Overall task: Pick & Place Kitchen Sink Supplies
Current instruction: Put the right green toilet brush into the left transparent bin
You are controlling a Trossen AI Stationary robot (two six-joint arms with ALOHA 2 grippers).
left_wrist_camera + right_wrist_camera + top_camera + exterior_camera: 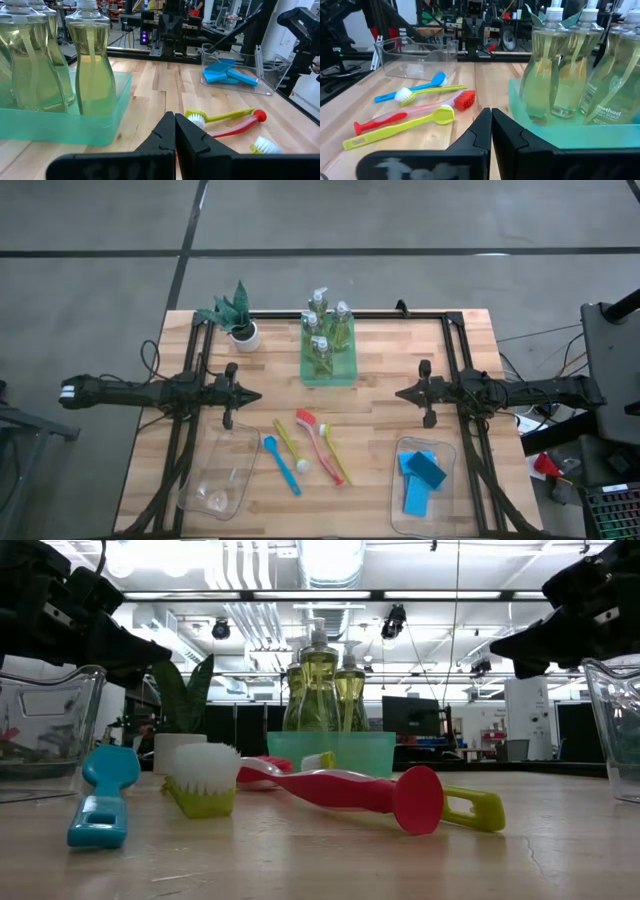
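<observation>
Four long-handled plastic brushes (300, 448) loose at centre – unsorted | blue rectangular sponges (422, 475) binned lower right | left gripper (250, 395), right gripper (403, 392) – both pinched together, empty

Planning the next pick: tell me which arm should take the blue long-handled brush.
Left, I'd judge. The blue long-handled brush lies beside the empty clear plastic bin on the left gripper's side; the right gripper, also shut, hovers farther off, above the clear bin of blue sponges.
</observation>
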